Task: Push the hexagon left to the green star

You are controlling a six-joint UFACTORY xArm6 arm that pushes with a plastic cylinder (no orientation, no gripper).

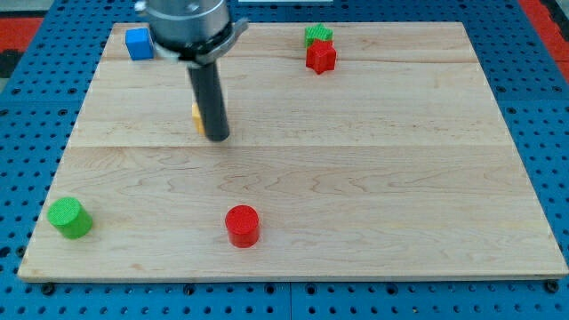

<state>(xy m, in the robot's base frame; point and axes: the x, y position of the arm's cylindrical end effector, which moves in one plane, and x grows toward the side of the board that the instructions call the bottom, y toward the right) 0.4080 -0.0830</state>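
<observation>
The yellow hexagon [196, 117] lies left of the board's middle, mostly hidden behind my rod; only a sliver shows at the rod's left side. My tip [219, 137] rests on the board, touching the hexagon's right side. The green star [317, 36] sits at the top edge, right of centre, well to the right of the hexagon. A red star [320, 57] touches it from below.
A blue block [137, 43] shows at the top left; the arm's body hides what is beside it. A green cylinder [68, 217] stands at the bottom left. A red cylinder [242, 225] stands at the bottom centre. The wooden board [400, 178] lies on blue pegboard.
</observation>
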